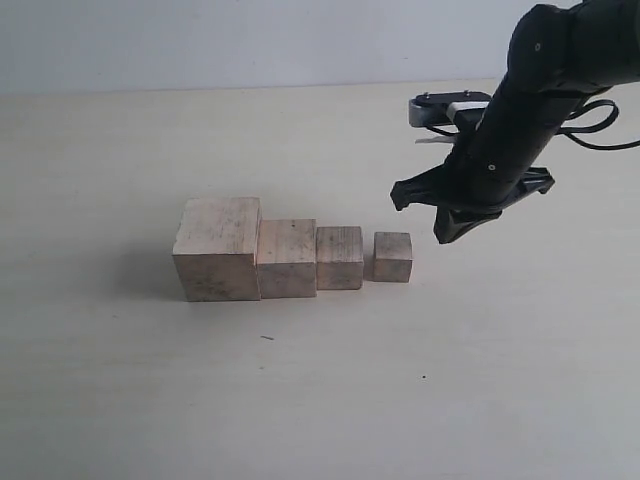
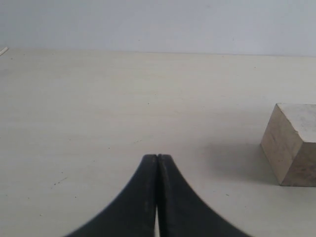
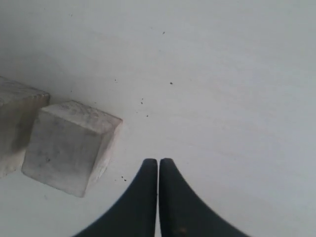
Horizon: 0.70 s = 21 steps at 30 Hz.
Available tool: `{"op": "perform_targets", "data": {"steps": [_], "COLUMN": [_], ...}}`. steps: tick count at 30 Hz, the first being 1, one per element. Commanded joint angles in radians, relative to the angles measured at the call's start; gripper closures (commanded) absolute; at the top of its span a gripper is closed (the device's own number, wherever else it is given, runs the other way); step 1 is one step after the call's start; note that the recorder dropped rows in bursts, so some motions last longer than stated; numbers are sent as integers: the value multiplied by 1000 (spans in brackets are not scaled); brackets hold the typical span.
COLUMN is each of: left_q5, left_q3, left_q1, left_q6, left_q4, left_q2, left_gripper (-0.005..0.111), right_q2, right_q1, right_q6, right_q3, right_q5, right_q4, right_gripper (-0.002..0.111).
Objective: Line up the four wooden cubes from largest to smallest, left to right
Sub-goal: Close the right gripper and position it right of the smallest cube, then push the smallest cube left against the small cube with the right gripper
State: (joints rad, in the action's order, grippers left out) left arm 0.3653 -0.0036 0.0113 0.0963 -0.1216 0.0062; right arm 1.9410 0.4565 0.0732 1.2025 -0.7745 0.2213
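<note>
The four wooden cubes stand in a row in the exterior view, size falling from left to right: the largest cube [image 1: 218, 248], the second cube [image 1: 287, 257], the third cube [image 1: 339, 257] and the smallest cube [image 1: 393, 256]. The first three touch; a narrow gap separates the smallest. My right gripper [image 1: 446, 234] hovers just right of the smallest cube, shut and holding nothing. In the right wrist view the smallest cube [image 3: 69, 148] lies beside the shut right gripper [image 3: 158, 161]. The left gripper [image 2: 157, 156] is shut and empty, with one cube [image 2: 291, 148] off to its side.
The pale tabletop [image 1: 120, 400] stretches around the row, with a few dark specks [image 1: 267, 338] in front of the cubes. The right arm's black body and cables [image 1: 590, 110] reach in from the upper right. The left arm is outside the exterior view.
</note>
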Motion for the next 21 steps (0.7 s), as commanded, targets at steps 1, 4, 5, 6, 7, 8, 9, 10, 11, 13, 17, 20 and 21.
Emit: {"op": "perform_targets", "data": {"steps": [1,4,5,6,7,8,9,10,11,13,17,20,21], "left_q5": [-11,-11,-11,-11,-11,-11,-11,-11,-11,-11,-11,-11,-11], "left_q3": [4,4,4,4,4,4,4,4,4,4,4,4,4], "left_q1": [-3,-3,-3,-3,-3,-3,-3,-3,-3,-3,-3,-3,-3], "left_q6": [1,1,1,1,1,1,1,1,1,1,1,1,1], "left_q4": [1,1,1,1,1,1,1,1,1,1,1,1,1], "left_q2": [-6,-6,-6,-6,-6,-6,-6,-6,-6,-6,-6,-6,-6], "left_gripper": [107,107,107,107,107,107,107,107,107,107,107,107,107], "right_q2": [27,50,60,63,64,64,64,64,64,64,64,64,64], "right_q1": [-2,-2,-2,1,4,14,22,32,44,62,79,79,79], "right_q6": [-37,-49,-49,-49,-49,-49,-49,-49,-49,-49,-102,-100,-86], "right_q3": [1,1,1,1,1,1,2,2,2,2,2,2,2], "right_q5": [-5,-13,-15,-15,-12,-6,-5,-2,7,14,40,45,47], "right_q4": [1,3,3,5,5,5,7,7,5,4,-47,-32,-20], "right_gripper": [106,106,106,106,106,106,106,106,106,106,106,106,106]}}
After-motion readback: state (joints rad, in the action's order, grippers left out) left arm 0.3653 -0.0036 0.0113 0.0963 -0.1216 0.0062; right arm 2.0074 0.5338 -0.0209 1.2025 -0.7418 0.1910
